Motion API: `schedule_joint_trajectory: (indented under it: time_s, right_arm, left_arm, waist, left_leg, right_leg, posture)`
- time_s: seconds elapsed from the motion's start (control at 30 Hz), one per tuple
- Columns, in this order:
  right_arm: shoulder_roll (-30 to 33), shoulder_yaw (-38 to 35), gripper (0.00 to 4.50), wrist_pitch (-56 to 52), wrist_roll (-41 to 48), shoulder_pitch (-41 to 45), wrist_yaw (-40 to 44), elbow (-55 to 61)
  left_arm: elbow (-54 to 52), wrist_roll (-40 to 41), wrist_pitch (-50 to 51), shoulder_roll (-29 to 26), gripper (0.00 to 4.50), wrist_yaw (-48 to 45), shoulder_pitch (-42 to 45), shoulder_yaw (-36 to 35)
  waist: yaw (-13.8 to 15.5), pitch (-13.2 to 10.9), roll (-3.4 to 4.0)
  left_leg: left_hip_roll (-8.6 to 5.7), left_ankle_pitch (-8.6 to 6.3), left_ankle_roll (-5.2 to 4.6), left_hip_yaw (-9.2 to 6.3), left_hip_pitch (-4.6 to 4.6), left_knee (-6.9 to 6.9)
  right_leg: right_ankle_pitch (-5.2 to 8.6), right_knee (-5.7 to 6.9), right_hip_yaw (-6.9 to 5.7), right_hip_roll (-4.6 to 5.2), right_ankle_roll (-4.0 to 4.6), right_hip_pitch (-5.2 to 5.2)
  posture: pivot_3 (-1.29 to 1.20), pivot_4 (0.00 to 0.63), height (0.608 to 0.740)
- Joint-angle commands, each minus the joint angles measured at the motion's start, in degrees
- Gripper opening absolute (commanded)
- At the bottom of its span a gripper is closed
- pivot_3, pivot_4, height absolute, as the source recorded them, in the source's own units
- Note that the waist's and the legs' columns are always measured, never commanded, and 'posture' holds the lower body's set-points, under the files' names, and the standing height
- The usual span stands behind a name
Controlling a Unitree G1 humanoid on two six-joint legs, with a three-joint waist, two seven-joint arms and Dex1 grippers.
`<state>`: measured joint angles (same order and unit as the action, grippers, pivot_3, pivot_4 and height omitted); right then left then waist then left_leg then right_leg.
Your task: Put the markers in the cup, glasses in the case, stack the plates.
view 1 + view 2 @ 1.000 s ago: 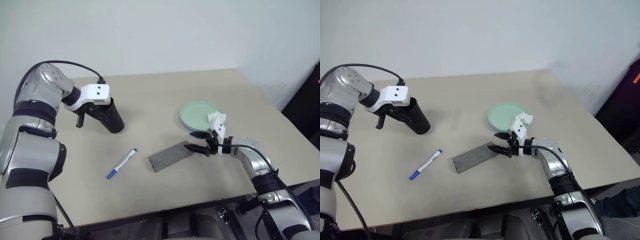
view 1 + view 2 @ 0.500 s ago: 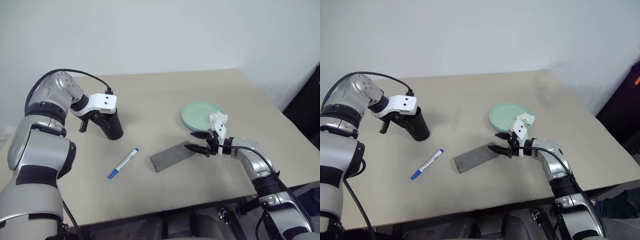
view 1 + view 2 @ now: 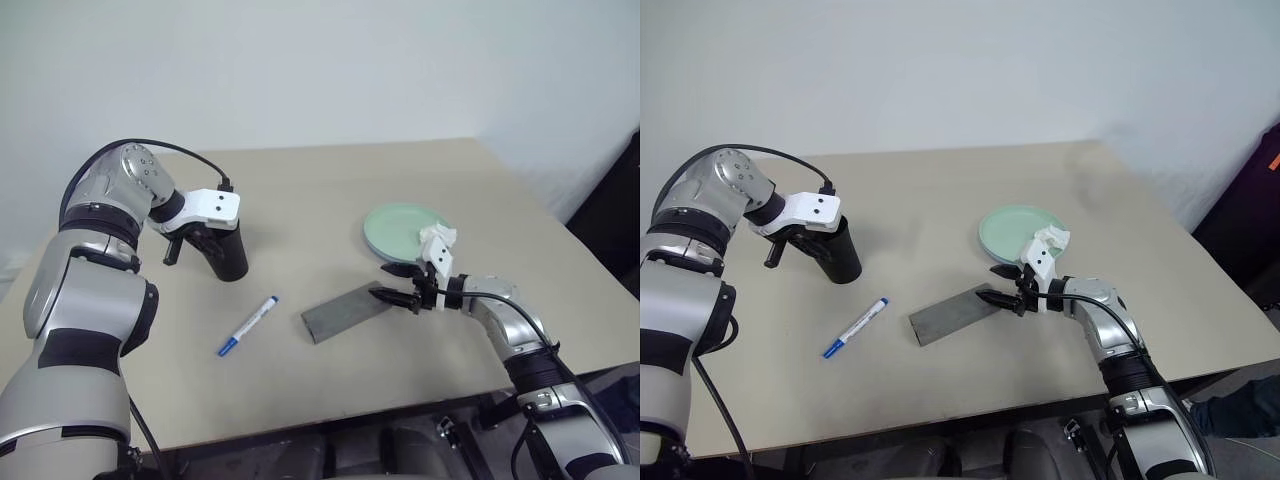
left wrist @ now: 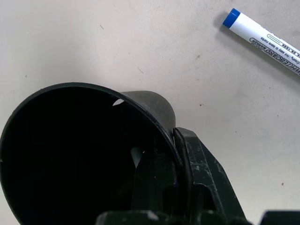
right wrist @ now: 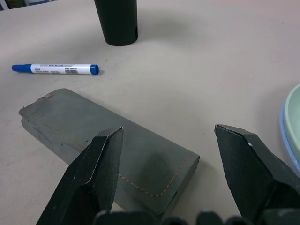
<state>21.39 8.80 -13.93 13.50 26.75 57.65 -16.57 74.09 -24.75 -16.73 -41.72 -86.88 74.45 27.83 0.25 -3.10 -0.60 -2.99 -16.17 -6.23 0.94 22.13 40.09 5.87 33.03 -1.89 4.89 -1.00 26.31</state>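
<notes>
Left wrist view first: the left gripper (image 4: 176,154) is pinched tight on the rim of the black cup (image 4: 70,150), one finger inside the wall and one outside. A second ago, in the head views, that cup was hanging tilted with its base kicked out toward the middle of the table; now it's swung almost upright and its base looks to be down on the table (image 3: 330,180), though I can't swear it's touching. The arm has tucked in a little toward the centre as well.

Just past the cup toward the near edge lies the marker (image 3: 246,326), white barrel, blue cap, flat on the tabletop and clear of everything. It hasn't budged.

Over on the other side, the right gripper (image 5: 166,140) hasn't moved: fingers spread wide, holding nothing, hovering at the end of the grey glasses case (image 5: 108,150). The case lies closed and flat on the table, same spot as before, between the marker and the plates.

Behind that gripper, the mint green plate (image 3: 1015,228) sits on the light blue plate (image 5: 287,145), whose rim peeks out underneath. A crumpled white paper (image 3: 437,236) lies at the stack's near edge.
</notes>
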Motion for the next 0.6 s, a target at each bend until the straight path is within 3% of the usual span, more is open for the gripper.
schedule_joint_trajectory:
  time_s: [0.03,0.17,0.6]
  right_arm:
    - [0.50,-1.55,3.39,-0.07,1.04,0.77,-0.17,2.38]
    - [0.48,-1.51,3.39,-0.18,1.01,0.81,-0.12,2.35]
    - [0.47,-1.36,3.39,-0.09,0.89,1.20,0.25,1.84]
  left_arm:
    - [-0.19,-0.01,-0.18,0.14,0.62,-0.52,2.08,-1.38]
    - [-0.22,0.04,-0.11,0.16,1.94,-0.14,2.15,-1.55]
    - [-0.90,4.04,1.95,0.26,1.94,-2.24,7.37,-7.17]
  waist:
    - [0.00,0.00,0.00]
    - [-0.01,0.00,-0.01]
    - [-0.01,0.01,-0.02]
  left_leg:
    - [0.00,0.00,0.00,0.00,0.00,0.01]
    - [0.00,0.00,0.00,0.01,0.00,0.03]
    - [0.00,0.00,0.00,0.00,0.07,0.11]
  right_leg:
    - [0.00,0.00,0.00,0.00,0.00,0.00]
    - [0.00,0.02,0.00,-0.01,0.00,0.00]
    - [-0.01,0.05,-0.01,-0.01,-0.01,0.02]
  posture:
    - [0.00,0.000,0.740]
    - [0.00,0.000,0.740]
    - [0.00,0.000,0.740]
